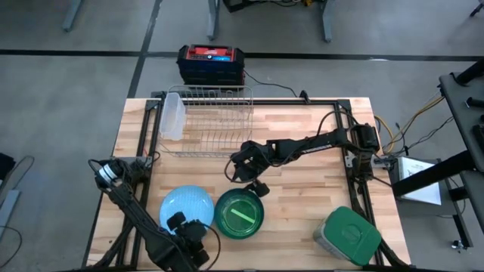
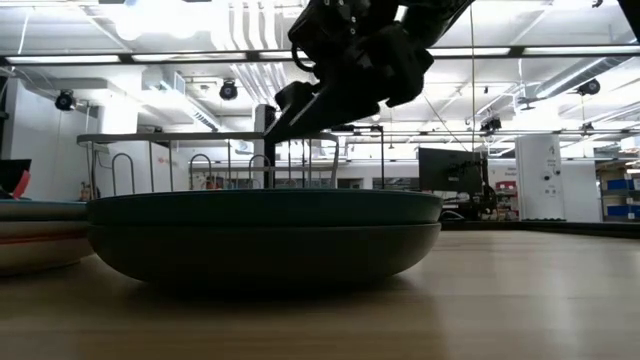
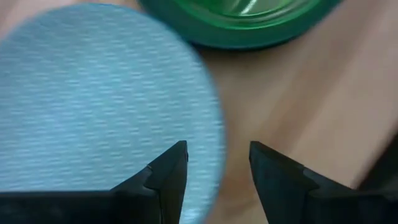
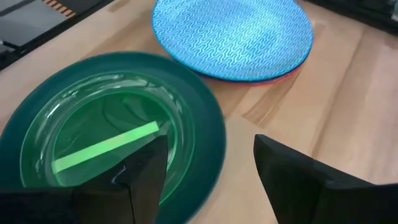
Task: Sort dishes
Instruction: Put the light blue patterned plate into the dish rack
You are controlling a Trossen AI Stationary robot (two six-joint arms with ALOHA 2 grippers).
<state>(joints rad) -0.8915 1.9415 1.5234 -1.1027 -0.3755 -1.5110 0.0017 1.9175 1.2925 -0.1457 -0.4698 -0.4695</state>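
Observation:
A light blue plate [image 1: 187, 208] lies on a reddish dish whose rim [image 4: 277, 79] shows beneath it, near the table's front edge. Beside it on the right rests a dark green plate [image 1: 240, 213] with a lime-green strip in its well [image 4: 106, 149]. My left gripper [image 3: 217, 155] hangs open over the blue plate's near rim [image 3: 205, 124], one finger above the plate and one above bare wood. My right gripper [image 4: 211, 149] is open just above the green plate's far rim [image 4: 211, 124]. In the low view it hangs over that plate [image 2: 265, 235].
A wire rack [image 1: 212, 121] stands at the table's far side with a translucent container [image 1: 172, 115] at its left end. A grey container with a green lid [image 1: 348, 236] sits at the front right. Bare wood lies between the rack and the plates.

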